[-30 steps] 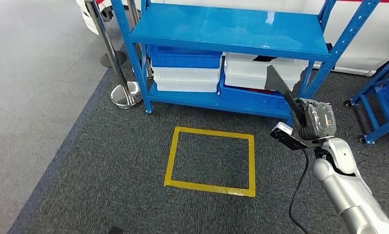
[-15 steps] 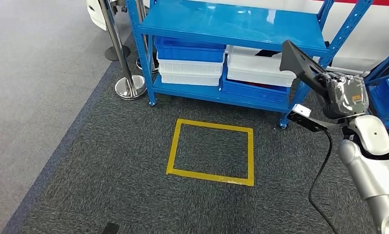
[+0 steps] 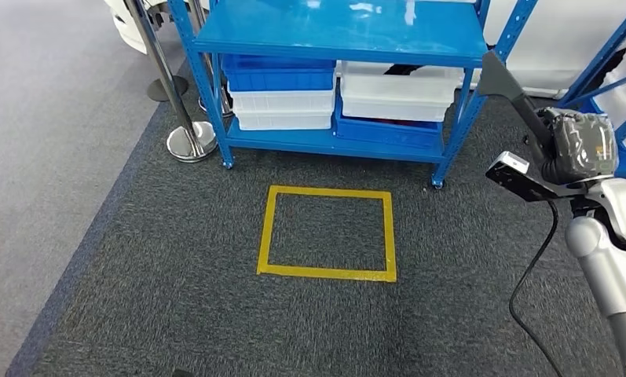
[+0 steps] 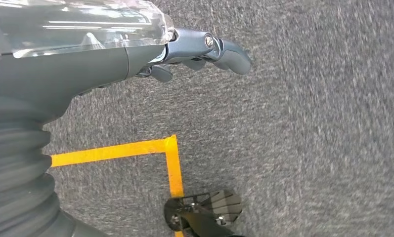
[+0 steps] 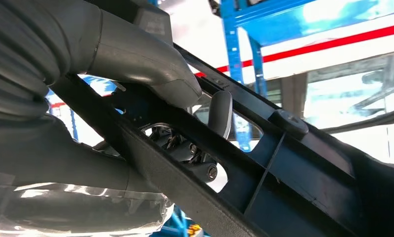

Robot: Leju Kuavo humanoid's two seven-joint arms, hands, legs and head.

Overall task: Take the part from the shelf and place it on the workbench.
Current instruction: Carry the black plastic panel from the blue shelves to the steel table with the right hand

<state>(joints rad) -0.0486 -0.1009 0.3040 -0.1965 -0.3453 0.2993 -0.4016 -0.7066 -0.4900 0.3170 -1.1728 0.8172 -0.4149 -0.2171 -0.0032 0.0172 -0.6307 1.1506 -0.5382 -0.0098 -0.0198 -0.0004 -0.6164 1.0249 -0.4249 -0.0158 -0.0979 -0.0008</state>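
From the head view I see my right hand (image 3: 578,149) raised at the right side, gripping the part (image 3: 504,85), a long dark plastic piece that angles up and away from the hand toward the right front post of the blue shelf (image 3: 337,35). The part's broad end sits just beside that post, clear of the shelf boards, in the air above the dark carpet (image 3: 176,298). In the right wrist view the thumb (image 5: 150,64) presses over the top edge of the part (image 5: 293,182) and the darker fingers (image 5: 219,112) curl through from underneath, so the hand is pinching the ribbed black bar between thumb and fingers. My left hand (image 4: 185,47) hangs low above the carpet; its fingers (image 4: 232,54) are loosely extended and a little bent, holding nothing, with a corner of the yellow tape square (image 4: 167,153) below it. On the lower shelf board I see a blue bin (image 3: 278,77) stacked over white bins (image 3: 282,110), and more white bins (image 3: 396,98) on the right over another blue one. The yellow tape square (image 3: 325,233) lies on the carpet in front of the shelf, and a chrome stanchion (image 3: 185,133) stands at the shelf's left. A black cable (image 3: 529,275) droops from the right wrist.
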